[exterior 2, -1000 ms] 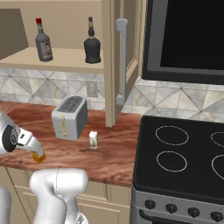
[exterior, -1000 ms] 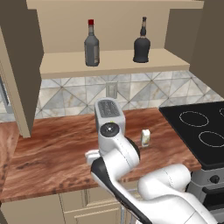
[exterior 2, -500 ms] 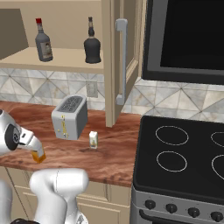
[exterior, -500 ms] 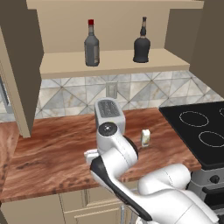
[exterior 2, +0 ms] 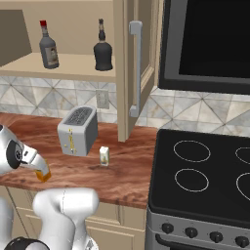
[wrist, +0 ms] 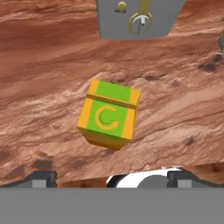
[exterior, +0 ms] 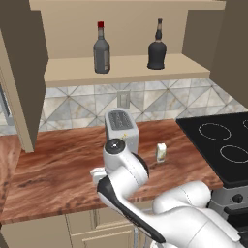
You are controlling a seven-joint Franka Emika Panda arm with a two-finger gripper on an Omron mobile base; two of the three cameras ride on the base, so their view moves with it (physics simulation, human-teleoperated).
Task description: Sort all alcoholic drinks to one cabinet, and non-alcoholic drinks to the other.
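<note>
The toaster point(exterior 2: 77, 130) on the wooden counter point(exterior: 58, 164) serves as the reference landmark. Both alcoholic drinks stand on the shelf of the wider cabinet point(exterior: 126, 70) above the toaster: the grey bottle with the red cap point(exterior: 101, 49) above and slightly left of it, the squat black bottle point(exterior: 157, 47) above and to its right. The current step is judged to be pickup of the first non-alcoholic drink. The orange-yellow carton point(wrist: 109, 114) stands on the counter in front of the toaster, toward the counter's front edge; in the right base view a sliver of it point(exterior 2: 43, 175) shows past the arm's wrist. The gripper point(wrist: 109, 177) hangs above this carton with its fingers fully spread and grasping nothing; the carton lies between the two fingertips point(wrist: 41, 178) but apart from them, and sits rotated relative to the finger line. The white-cream carton point(exterior: 161, 152) stands untouched just to the right of the toaster. The next move calls for lowering the hand, straddling the carton squarely, and clamping before lifting toward the narrower cabinet.
</note>
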